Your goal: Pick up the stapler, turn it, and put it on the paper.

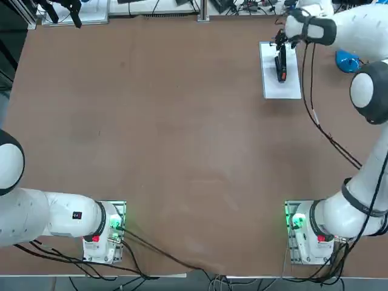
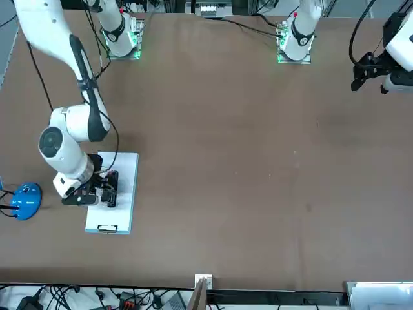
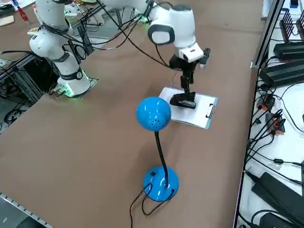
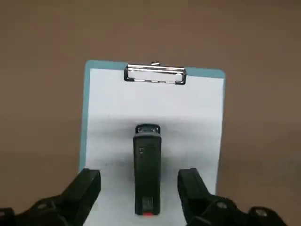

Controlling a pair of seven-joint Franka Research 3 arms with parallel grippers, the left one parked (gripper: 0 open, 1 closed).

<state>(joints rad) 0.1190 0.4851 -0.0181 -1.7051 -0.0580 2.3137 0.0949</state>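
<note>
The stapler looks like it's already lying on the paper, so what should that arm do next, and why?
Probably lift straight up and away. The stapler lies flat on the paper, and the right gripper is open, its fingers apart from the stapler on either side. Nothing seems left to hold, so rising clear avoids nudging it.

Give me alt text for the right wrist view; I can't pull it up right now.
A black stapler lies lengthwise on the white paper, its red patch nearest the camera. The right tool is open, one finger on each side of the stapler, not touching it. The paper's metal clip sits at the far short edge, on the brown table.
</note>
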